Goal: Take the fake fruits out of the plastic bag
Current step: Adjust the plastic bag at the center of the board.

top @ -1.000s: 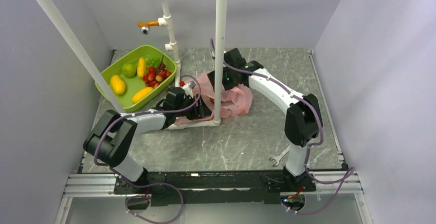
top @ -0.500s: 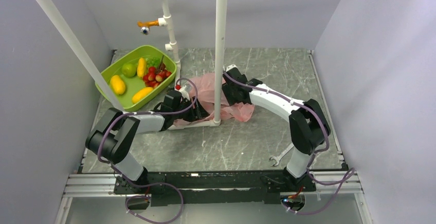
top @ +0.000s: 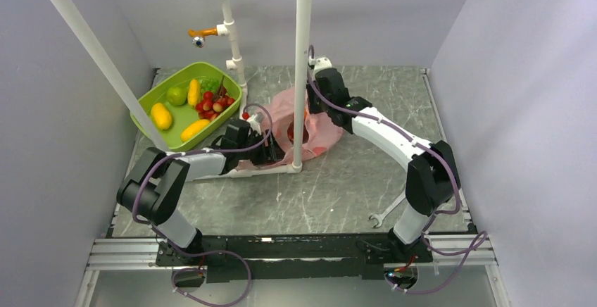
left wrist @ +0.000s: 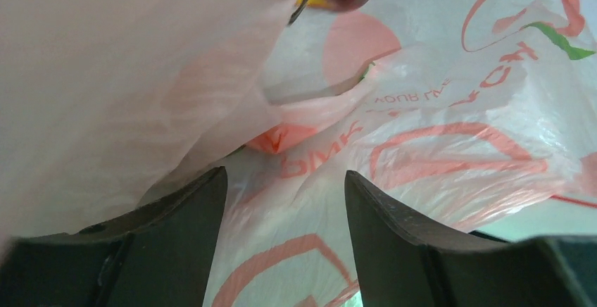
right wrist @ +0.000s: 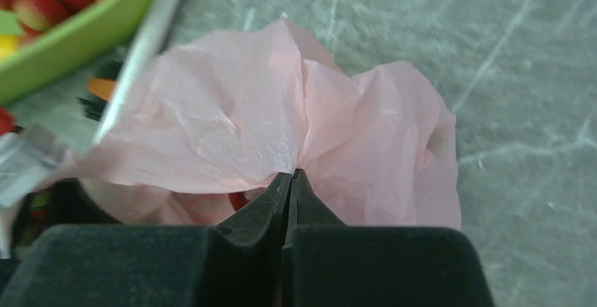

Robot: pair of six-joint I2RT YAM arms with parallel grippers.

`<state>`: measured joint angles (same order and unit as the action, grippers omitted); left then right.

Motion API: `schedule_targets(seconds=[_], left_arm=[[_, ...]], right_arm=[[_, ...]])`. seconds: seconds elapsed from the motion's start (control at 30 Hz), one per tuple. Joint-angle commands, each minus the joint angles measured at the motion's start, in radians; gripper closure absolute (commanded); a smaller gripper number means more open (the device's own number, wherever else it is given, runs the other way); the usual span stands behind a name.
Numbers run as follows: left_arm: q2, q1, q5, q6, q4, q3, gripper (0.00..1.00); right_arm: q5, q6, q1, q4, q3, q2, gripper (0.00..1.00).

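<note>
Spotter: Jaws first. Your right gripper (right wrist: 290,180) is pinched tight on a fold of the plastic bag (right wrist: 232,117), its fingers meeting with only film between them. Your left gripper (left wrist: 283,177) stands spread, with printed film draped across the gap and nothing clamped.

Operator: Why is the right one held so high?

Spotter: My reading is that you are hoisting the rim of the bag's open mouth on the far side of the white post (top: 301,74). That lets the mouth, to the left of the post, gape so the contents can come out. Your left fingers sit low at that mouth, just left of the post's foot, probably to prop it open or to catch whatever rolls out.

Operator: Where are the fake fruits (right wrist: 239,200)?

Spotter: At least some are inside. One red one shows under the fold, right below your right fingertips. From above, a red shape shows through the bag's open mouth just left of the post. Your left wrist view catches something red at its top edge, but I cannot tell whether it is in or out of the bag. I cannot pick out the mango-like piece at all.

Operator: Anything to watch?

Spotter: The film is thin and crinkly, so a hard tug could tear it or slip it out of your pinch. The green tub (top: 150,94), well left of the post, holds other fruit and looks a likely landing spot.
</note>
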<state>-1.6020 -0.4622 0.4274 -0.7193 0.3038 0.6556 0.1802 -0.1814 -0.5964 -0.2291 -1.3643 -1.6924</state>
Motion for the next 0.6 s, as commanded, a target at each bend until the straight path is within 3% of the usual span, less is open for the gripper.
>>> schedule_targets(seconds=[0.0, 0.23, 0.57], left_arm=[[0.015, -0.001, 0.001, 0.113, -0.117, 0.159, 0.31], [-0.010, -0.001, -0.044, 0.154, -0.154, 0.272, 0.26], [-0.048, -0.021, 0.021, 0.150, 0.033, 0.224, 0.30]], right_arm=[[-0.195, -0.055, 0.026, 0.081, -0.081, 0.002, 1.00], [-0.218, -0.054, 0.028, 0.103, 0.094, 0.103, 1.00], [-0.285, -0.090, 0.048, 0.224, 0.347, 0.219, 1.00]])
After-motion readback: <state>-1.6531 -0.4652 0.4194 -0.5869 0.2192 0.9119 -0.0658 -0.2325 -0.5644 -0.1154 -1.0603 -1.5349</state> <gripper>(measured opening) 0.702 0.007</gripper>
